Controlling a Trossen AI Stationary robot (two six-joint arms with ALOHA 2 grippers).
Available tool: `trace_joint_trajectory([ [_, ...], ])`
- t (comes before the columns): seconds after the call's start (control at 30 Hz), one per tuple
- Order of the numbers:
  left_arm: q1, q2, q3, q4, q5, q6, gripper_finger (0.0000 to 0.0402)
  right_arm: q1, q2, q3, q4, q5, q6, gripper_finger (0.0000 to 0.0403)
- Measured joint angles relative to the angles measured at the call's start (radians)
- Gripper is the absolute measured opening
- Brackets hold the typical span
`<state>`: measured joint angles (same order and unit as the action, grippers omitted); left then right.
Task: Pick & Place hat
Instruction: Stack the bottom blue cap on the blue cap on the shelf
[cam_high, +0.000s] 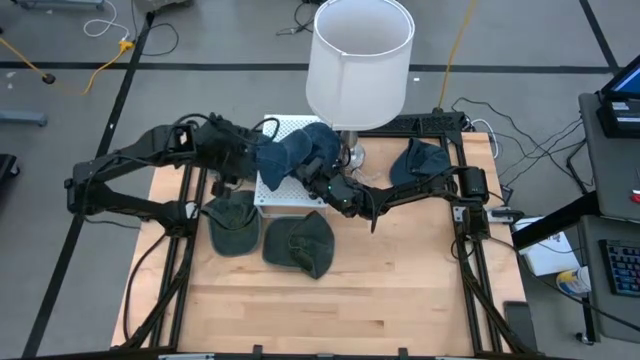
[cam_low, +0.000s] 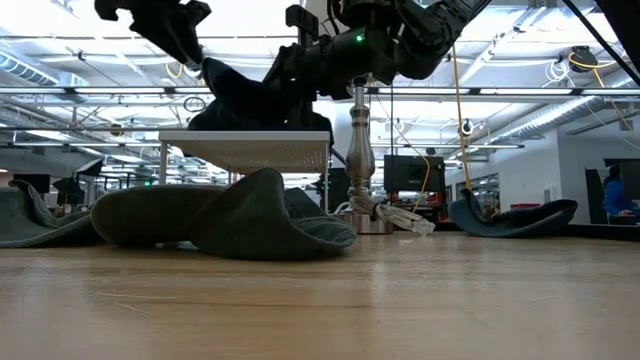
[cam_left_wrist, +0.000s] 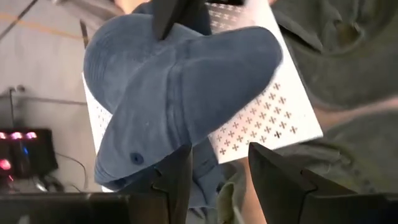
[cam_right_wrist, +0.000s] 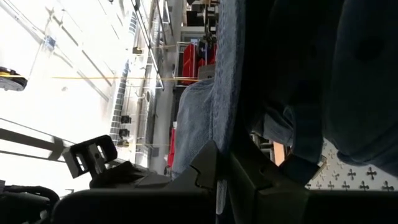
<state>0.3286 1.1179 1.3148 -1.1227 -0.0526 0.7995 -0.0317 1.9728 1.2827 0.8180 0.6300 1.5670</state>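
Your wooden table (cam_high: 340, 300) in an open workshop, blue hat (cam_high: 290, 155) on the white perforated stand (cam_high: 285, 190), right gripper (cam_high: 322, 172) clamped on it, left gripper (cam_high: 252, 160) part-open at its edge, green hats (cam_high: 298, 243) below.

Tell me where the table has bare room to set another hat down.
The bare wood of the table nearer the camera than the two green hats is free, as is the stretch right of them below the dark hat. It is crowded around the white stand, where both claws meet at the blue hat.
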Motion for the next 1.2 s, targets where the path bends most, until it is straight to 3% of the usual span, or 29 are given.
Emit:
trace_joint_trajectory([
  [0.1,0.0,0.008,0.0,0.001,-0.015,0.059,0.0173,0.0,0.0,0.0,0.0,-0.003,-0.003,0.0008],
  [0.33,0.006,0.008,0.001,0.043,-0.249,0.184,0.0249,0.0,0.0,0.0,0.0,-0.006,-0.004,0.0009],
  [0.43,0.033,0.02,0.002,0.071,-0.291,0.198,0.0273,0.0,0.0,0.0,0.001,-0.006,0.005,0.0009],
  [0.6,0.109,0.06,0.002,0.118,-0.28,0.177,0.0284,0.0,0.001,0.0,0.034,-0.042,0.021,0.001],
  [0.83,0.232,0.145,0.002,0.136,-0.148,0.158,0.0254,0.001,0.001,0.0,0.038,-0.057,0.026,0.001],
  [1.2,0.246,0.159,0.001,0.136,-0.011,0.145,0.021,-0.004,0.001,0.0,0.038,-0.057,0.026,0.001],
])
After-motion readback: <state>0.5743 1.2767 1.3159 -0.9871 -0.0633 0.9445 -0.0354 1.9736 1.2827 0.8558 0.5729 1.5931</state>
